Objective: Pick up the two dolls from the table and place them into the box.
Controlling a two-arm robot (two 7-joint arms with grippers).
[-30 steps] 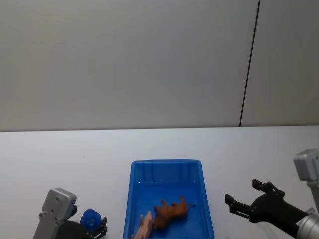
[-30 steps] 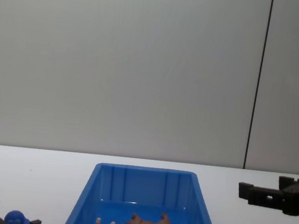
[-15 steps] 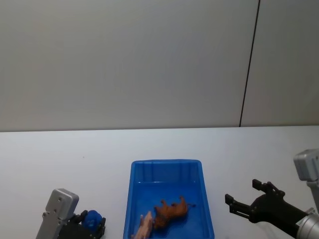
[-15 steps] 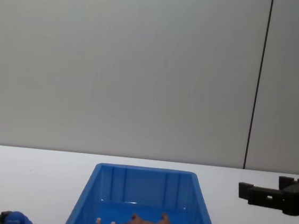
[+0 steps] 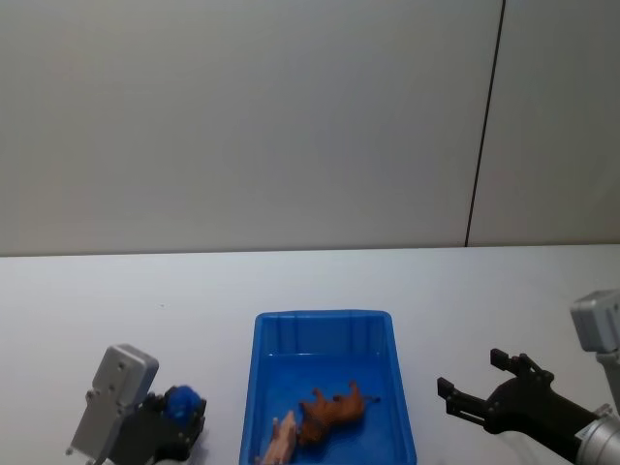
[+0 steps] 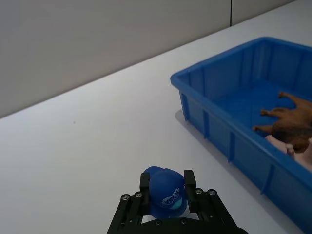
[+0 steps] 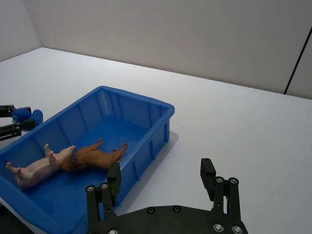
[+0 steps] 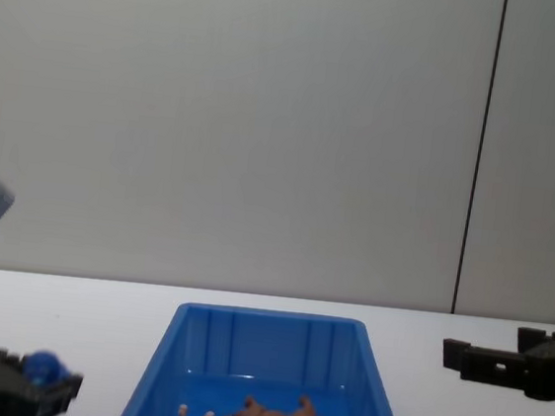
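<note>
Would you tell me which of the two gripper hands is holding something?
The left gripper: it is clamped on a small blue figure, while the right gripper hangs open, empty.

Brown lion point(image 5: 332, 411) and pink pig point(image 5: 282, 439) lie inside blue box point(image 5: 323, 322).

Wall point(image 5: 242, 126): plain pale grey, flat and unmarked, spanning the full width behind the table point(image 5: 116, 281) in head and chest views. Seam point(image 5: 484, 126): one thin dark vertical line, toward the right, ran from the top edge down to the table's far edge, dividing the wall into a wide left panel and a narrow right one. Table: white, smooth, evenly lit, with soft shadows; its far edge met the wall in a straight horizontal line.
</note>
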